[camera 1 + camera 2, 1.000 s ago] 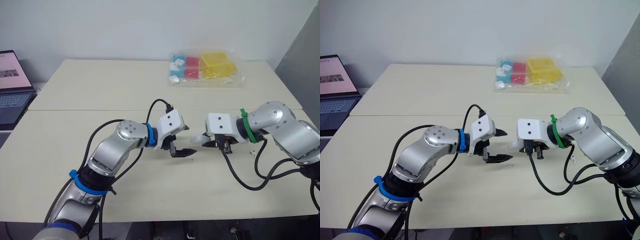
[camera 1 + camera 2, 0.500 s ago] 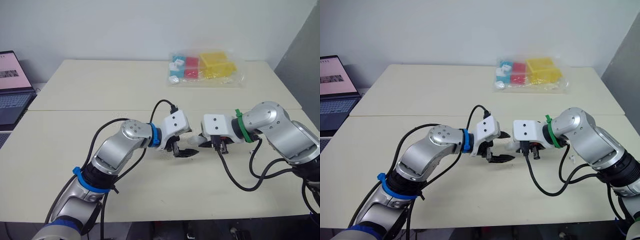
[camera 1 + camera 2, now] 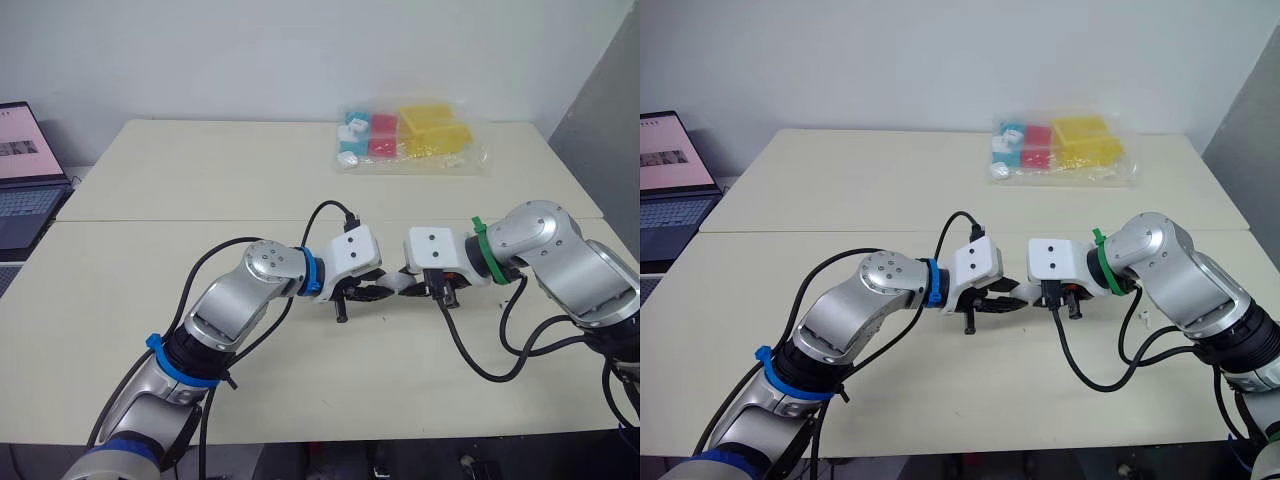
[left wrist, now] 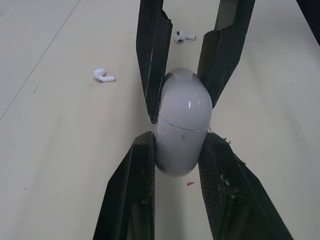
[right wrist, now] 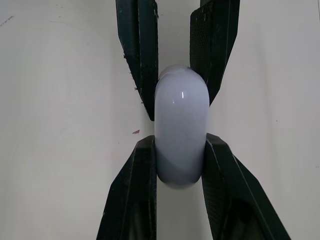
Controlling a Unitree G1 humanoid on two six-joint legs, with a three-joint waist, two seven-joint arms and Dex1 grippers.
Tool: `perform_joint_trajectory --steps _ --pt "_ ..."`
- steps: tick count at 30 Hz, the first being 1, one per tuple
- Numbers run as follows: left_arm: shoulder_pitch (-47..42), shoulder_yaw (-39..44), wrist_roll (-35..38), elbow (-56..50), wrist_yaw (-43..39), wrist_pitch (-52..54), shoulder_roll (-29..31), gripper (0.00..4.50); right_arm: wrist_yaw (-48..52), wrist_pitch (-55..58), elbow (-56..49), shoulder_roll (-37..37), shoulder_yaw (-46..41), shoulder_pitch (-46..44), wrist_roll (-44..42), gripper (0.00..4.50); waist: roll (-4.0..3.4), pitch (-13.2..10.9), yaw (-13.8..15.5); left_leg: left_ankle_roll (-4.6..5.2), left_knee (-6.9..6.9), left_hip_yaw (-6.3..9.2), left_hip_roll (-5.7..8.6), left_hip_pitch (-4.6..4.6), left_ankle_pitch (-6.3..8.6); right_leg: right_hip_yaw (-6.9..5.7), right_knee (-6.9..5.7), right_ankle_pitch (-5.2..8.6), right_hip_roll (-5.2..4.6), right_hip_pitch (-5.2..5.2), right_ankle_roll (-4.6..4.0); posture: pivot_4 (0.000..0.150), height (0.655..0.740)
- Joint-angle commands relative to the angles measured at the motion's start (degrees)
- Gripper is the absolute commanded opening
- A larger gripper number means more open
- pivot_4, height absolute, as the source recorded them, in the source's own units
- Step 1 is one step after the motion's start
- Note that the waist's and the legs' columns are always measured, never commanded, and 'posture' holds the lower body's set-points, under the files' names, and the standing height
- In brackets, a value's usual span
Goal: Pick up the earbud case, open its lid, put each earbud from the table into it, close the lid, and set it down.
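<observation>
Two grips meet on the earbud case (image 4: 182, 125), which sits between the left jaws and the right jaws, each clenched on an opposite end above the table (image 3: 200, 180); its light, rigid, glossy shell looks slippery, best pinched across the flat sides.

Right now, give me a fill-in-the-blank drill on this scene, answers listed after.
The left gripper and right gripper both clamp the earbud case, whose lid is ___.
___ earbuds lie loose on the table.
The laptop sits on the robot's ___ side.
Missing words: shut; two; left.
</observation>
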State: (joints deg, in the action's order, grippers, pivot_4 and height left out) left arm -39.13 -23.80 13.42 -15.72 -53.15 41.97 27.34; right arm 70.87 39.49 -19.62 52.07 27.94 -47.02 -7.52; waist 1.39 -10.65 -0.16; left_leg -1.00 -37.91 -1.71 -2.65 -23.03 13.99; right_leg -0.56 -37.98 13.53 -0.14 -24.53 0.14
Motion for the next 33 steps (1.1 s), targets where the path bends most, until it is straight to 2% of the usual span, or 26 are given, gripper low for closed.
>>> perform_joint_trajectory --steps 1,2,8,12,17,20,24,26,30,33 --pt "-0.1 0.1 -0.4 -1.8 0.3 -1.4 -0.2 0.85 0.2 -1.6 -1.2 -0.1 -2.3 -1.8 1.1 0.81 0.00 0.0 0.0 0.00 0.00 0.00 0.00 0.00 0.00 0.00 0.00 0.00 0.00 0.00 0.00 0.150 0.7400" --pt "0.1 -0.2 -1.0 -1.7 0.2 -2.3 0.2 0.85 0.6 -2.0 -0.9 0.2 -2.2 -1.8 1.4 0.81 0.00 0.0 0.0 0.00 0.00 -0.01 0.00 0.00 0.00 0.00 0.00 0.00 0.00 0.00 0.00 0.150 0.7400" --pt "1.6 -0.6 -1.9 -1.1 -0.3 -5.6 0.6 0.78 4.3 -3.5 -1.0 3.2 -3.0 -0.4 1.6 2.89 0.00 0.0 0.0 0.00 0.00 -0.01 0.01 0.00 0.00 0.00 0.01 0.00 0.00 0.00 0.00 0.150 0.7400" --pt "3.6 0.1 -1.7 0.9 -0.8 -8.3 0.4 0.78 6.1 -3.4 1.0 5.3 -6.5 -0.1 -0.1 4.34 0.00 0.0 0.0 0.00 -0.01 -0.02 0.00 0.04 0.00 0.00 0.00 0.00 0.00 0.03 0.00 0.150 0.7400" --pt "5.8 4.1 1.0 4.1 0.6 -9.4 -2.3 0.78 8.6 -3.5 0.6 9.4 -12.6 1.9 -3.8 4.35 0.00 0.0 0.0 0.00 -0.02 -0.02 0.01 0.05 0.00 -0.01 0.00 0.00 -0.02 0.07 0.00 0.150 0.7400" --pt "8.8 9.1 6.0 6.0 0.2 -9.6 -5.0 0.78 8.3 -7.1 -0.8 10.7 -18.4 5.4 -6.1 4.35 0.00 0.0 0.1 0.00 -0.01 0.00 0.00 0.07 0.00 0.00 0.04 0.00 -0.02 0.12 0.00 0.150 0.7400" --pt "13.2 15.6 15.2 7.3 -1.4 -7.7 -9.0 0.78 -0.7 -12.1 -3.6 3.0 -28.3 8.9 -10.4 4.35 0.00 0.0 -0.3 0.00 0.00 -0.03 -0.02 0.16 0.00 0.06 -0.04 0.00 -0.01 0.13 -0.01 0.150 0.7400" --pt "13.5 16.4 16.2 7.6 -1.2 -6.9 -9.3 0.78 -1.9 -13.0 -4.2 1.7 -29.3 9.7 -10.9 4.35 0.00 0.0 -0.2 -0.01 -0.04 0.03 -0.02 0.16 -0.01 0.00 -0.07 0.00 0.00 0.18 0.00 0.150 0.7400" --pt "14.2 14.4 15.1 7.7 -4.0 -11.2 -9.0 0.78 -5.1 -8.7 -12.5 0.6 -26.7 14.5 -12.4 4.35 -0.01 0.0 0.1 -0.01 -0.05 0.07 -0.01 0.25 -0.02 -0.05 -0.06 -0.01 0.00 0.30 0.00 0.150 0.7400" --pt "13.5 14.0 14.6 7.7 -4.1 -12.9 -9.4 0.78 -7.3 -8.8 -13.7 -0.7 -25.6 16.0 -12.0 4.35 0.00 0.0 0.1 -0.01 -0.06 0.02 0.03 0.20 -0.02 0.01 -0.02 -0.01 -0.05 0.29 0.01 0.150 0.7400"
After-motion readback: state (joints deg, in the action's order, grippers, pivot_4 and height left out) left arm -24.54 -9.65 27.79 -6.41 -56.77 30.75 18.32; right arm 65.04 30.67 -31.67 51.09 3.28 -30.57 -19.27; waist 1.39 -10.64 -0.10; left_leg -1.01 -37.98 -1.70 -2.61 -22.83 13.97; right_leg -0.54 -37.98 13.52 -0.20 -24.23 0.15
